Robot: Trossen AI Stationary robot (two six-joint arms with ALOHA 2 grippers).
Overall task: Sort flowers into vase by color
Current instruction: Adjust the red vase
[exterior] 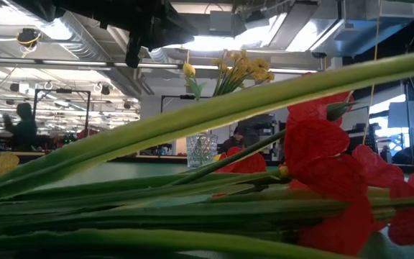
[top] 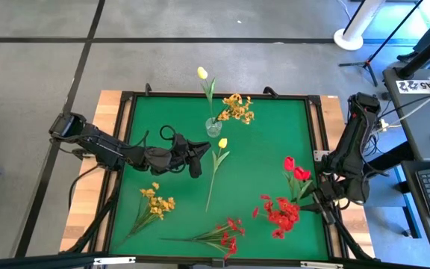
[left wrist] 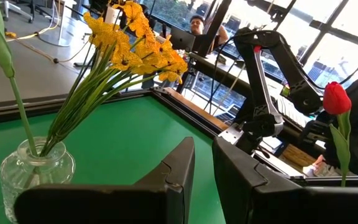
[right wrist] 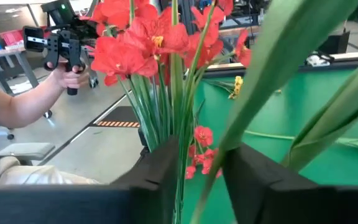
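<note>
High view: right tool [top: 321,203] at table's [top: 260,157] right edge, fingers apart around red spray [top: 278,215] stems. Left tool [top: 197,153] slightly parted, empty, near yellow tulip [top: 222,143] and vase [top: 213,127]. Advice: close squarely on stems, lift gently.

Even overhead light on the green felt worktop [top: 260,149], with faint shadows. Low view: near green stems [exterior: 157,208] blurred, bright ceiling lights [exterior: 214,43] glaring. Wrist views: backlit windows, foreground soft.
</note>
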